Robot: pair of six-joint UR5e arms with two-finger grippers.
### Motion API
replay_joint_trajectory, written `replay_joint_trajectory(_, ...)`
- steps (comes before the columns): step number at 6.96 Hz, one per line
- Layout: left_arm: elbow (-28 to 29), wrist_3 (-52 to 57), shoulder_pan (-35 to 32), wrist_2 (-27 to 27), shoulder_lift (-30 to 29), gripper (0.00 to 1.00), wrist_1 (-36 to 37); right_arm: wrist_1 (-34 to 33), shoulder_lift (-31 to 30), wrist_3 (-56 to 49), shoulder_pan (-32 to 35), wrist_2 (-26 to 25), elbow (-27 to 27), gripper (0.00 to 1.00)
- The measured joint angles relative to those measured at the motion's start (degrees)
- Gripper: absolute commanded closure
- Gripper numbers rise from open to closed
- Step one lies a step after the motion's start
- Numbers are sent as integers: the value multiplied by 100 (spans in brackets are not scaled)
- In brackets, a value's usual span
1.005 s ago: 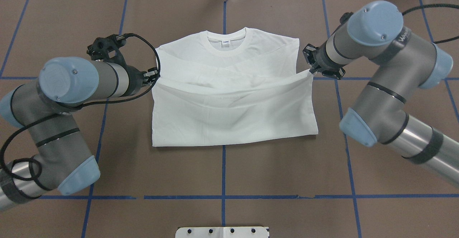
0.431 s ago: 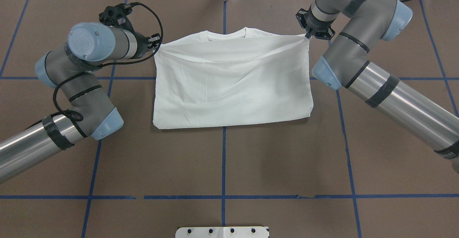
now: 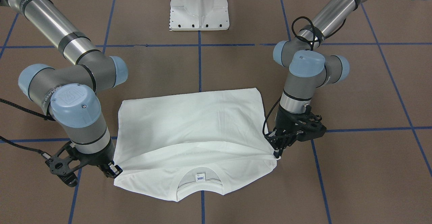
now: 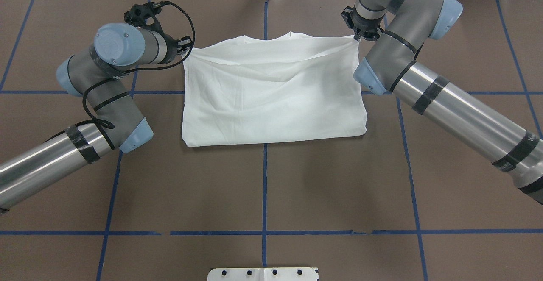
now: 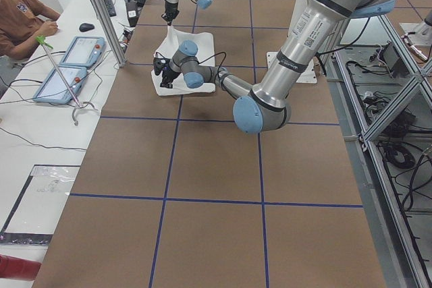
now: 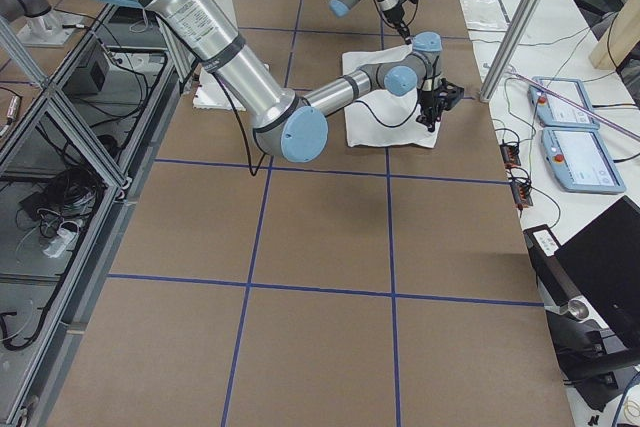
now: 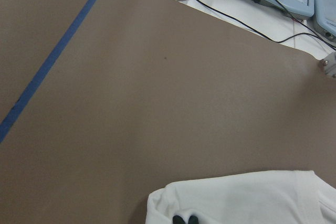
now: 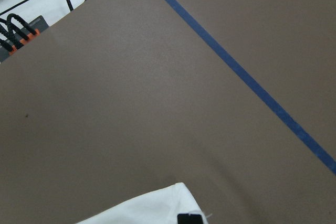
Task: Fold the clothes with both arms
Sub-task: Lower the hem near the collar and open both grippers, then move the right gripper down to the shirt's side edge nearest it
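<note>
The white T-shirt [image 4: 271, 90] lies on the brown table, its lower half folded up over the chest. In the front-facing view [image 3: 192, 126] the ribbed collar [image 3: 199, 185] and small tag show beyond the folded edge. My left gripper [image 4: 185, 48] is shut on the folded layer's left corner, also seen in the front-facing view [image 3: 276, 153]. My right gripper [image 4: 356, 37] is shut on the right corner [image 3: 114, 170]. Both hold the hem just above the shoulders. The left wrist view shows shut fingertips [image 7: 186, 219] on white cloth [image 7: 236, 198]. The printed text is hidden.
The white metal pedestal base [image 3: 199, 7] stands at the robot's side [image 4: 263, 274]. Blue tape lines [image 4: 264, 187] cross the brown table. Cables and control tablets [image 5: 81, 52] lie on the far bench, where an operator [image 5: 20, 18] sits.
Both grippers carried the hem corners away from the robot, from mid-shirt up to the shoulder line. The folded layer now covers the chest and most of the collar.
</note>
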Motion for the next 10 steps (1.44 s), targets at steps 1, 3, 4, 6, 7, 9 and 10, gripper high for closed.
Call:
replay_joint_trajectory(1,210,20,1,4,-48,100,-198,118,4,0,-73,-83,-128,100)
replay_joint_trajectory(3,357,30,8,1,-94,78,-377,192,-10,-1,-160,-180,-191,61)
replay_joint_trajectory(4,375,29,9,-1,-109,68,-404,210,-12,-1,-169,-197,-193,53)
replay_joint_trajectory(6,388,24,-2,-8,-146,65,-428,241,13,13,-170,-199,-176,34)
replay_joint_trajectory(7,385,21,-11,-10,-154,64,-453,248,24,35,-158,-190,-131,33)
replay_joint_trajectory(9,378,20,-40,-11,-136,64,-641,252,-309,164,-140,-53,498,29)
replay_joint_trajectory(10,375,22,-45,-13,-121,64,-719,254,-799,395,-249,-8,1175,27)
